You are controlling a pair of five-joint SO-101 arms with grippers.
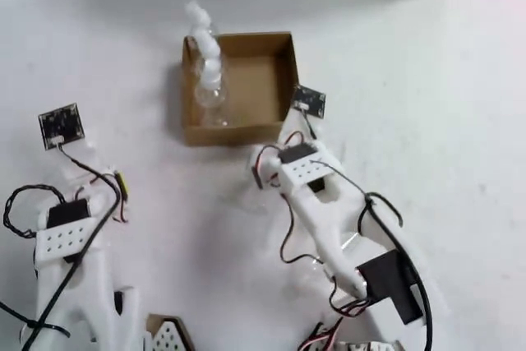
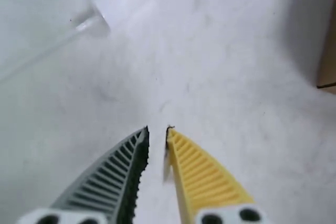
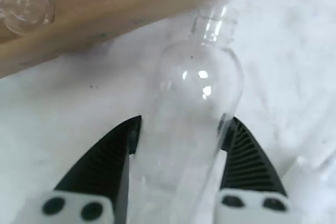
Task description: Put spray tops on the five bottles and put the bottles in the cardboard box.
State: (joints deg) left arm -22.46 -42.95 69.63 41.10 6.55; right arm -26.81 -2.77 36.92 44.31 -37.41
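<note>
My right gripper (image 3: 184,123) is shut on a clear bottle (image 3: 197,93) with no top; its black fingers (image 3: 113,156) press the bottle's sides. The open neck (image 3: 212,22) points toward the cardboard box (image 3: 115,11), close to its outer wall. In the high view the box (image 1: 279,47) stands at the middle back, and a bottle with a white spray top (image 1: 207,59) leans at its left wall. My left gripper (image 2: 157,129) is shut with nothing in it, low over the table. A loose white spray top (image 2: 118,3) with a thin tube lies ahead of it.
The right arm (image 1: 316,203) stretches from the front right up to the box's front right corner. The left arm (image 1: 70,236) sits at the front left. A corner of the box (image 2: 328,61) shows in the left wrist view. White tabletop surrounds the box.
</note>
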